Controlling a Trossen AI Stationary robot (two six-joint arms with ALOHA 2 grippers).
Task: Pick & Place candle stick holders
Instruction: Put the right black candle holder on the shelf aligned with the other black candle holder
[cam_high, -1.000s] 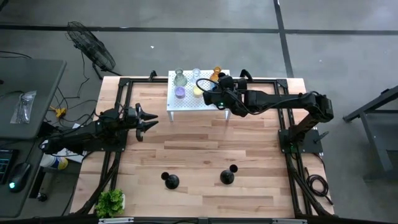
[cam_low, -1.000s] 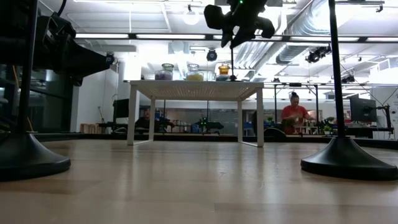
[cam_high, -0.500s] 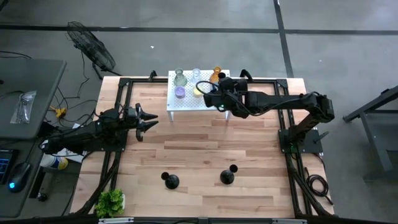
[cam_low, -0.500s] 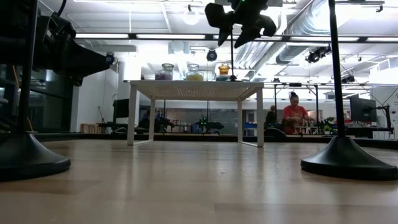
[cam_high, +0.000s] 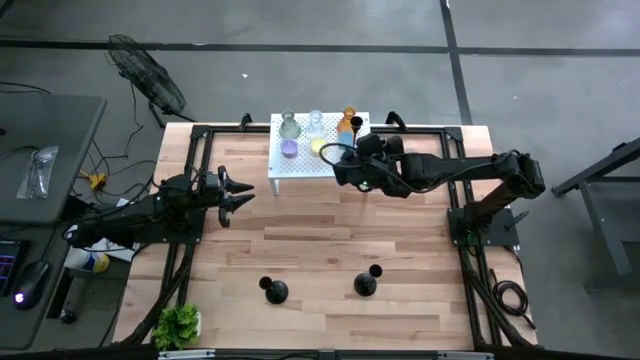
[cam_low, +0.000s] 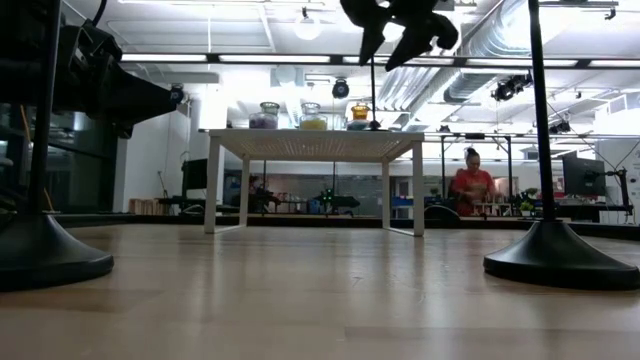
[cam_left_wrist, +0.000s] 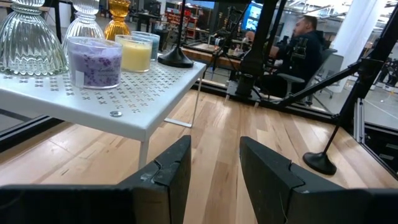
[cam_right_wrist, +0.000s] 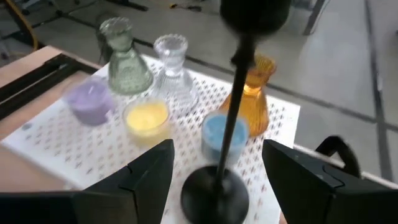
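right gripper (cam_right_wrist: 214, 171) open, empty, just above the stand (cam_high: 300, 160) | black holder (cam_right_wrist: 217, 180) freed, upright by blue cup (cam_right_wrist: 221, 134) | two holders (cam_high: 275, 291) (cam_high: 366, 284) unmoved on table | left gripper (cam_left_wrist: 214, 162) open, waiting aside

Over the last second the right end effector (cam_high: 343, 166) has pulled back from above the white stand (cam_high: 300, 165), sliding toward the stand's front right corner. Its fingers (cam_right_wrist: 149, 177) are now spread wide, clear of the black candle stick holder (cam_right_wrist: 231, 134) that stands on the stand between them, next to the blue cup (cam_right_wrist: 219, 138) and the amber holder (cam_right_wrist: 256, 99). In the low view the same end effector (cam_low: 400, 25) has stayed at about the same height and shifted rightward. Behind the counter, the person in red (cam_low: 470, 185) has changed position slightly.
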